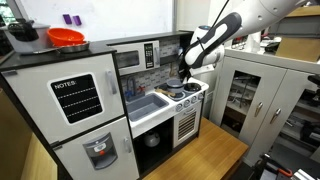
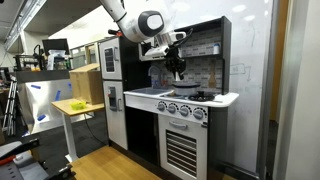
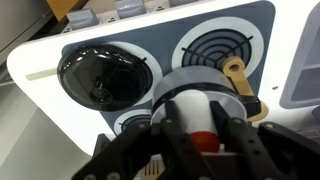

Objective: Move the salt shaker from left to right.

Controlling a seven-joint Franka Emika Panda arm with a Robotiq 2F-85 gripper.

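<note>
One toy kitchen (image 1: pixel 100 100) fills the scene, and my one arm (image 1: pixel 225 30) reaches over its stove end. On top of its fridge sits one orange bowl (image 1: pixel 66 38). In both exterior views my end effector (image 2: pixel 177 70) hangs above the white tabletop (image 2: pixel 215 98), clear of its surface. From the wrist view I count three burners on that tabletop (image 3: pixel 40 60). One carries a black pot (image 3: pixel 100 75). One is bare and ringed (image 3: pixel 225 40). A third shows only as a sliver beneath a grey pot. There are two pots, the black one glossy and round, well apart from my fingers, and the grey one right below them. One tan wooden piece (image 3: pixel 240 80) lies at the near edge of the ringed burner, just beside the grey pot; I cannot tell whether they touch. My end effector (image 3: pixel 203 128) is closed partway around the one shaker (image 3: pixel 200 105), a white cylinder with a red patch. Two dark fingers (image 3: pixel 165 130) press against its sides. The shaker is in my grip, above the grey pot.
</note>
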